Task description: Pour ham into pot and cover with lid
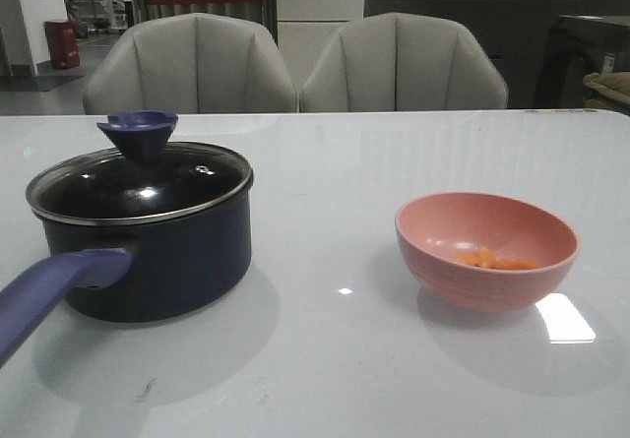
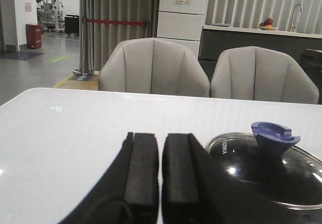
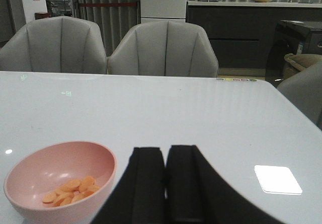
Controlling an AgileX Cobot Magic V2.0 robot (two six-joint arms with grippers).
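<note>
The left gripper is seen from its own wrist camera with both black fingers drawn together, only a thin slit left between the pads, and nothing is held. It is poised above the bench, fingers pointed toward the far side. The right gripper is shown in the same pose from its wrist camera: dark fingers pressed nearly flush, nothing gripped, raised over the bench and aimed toward the far edge. Neither arm is caught in the front view.
</note>
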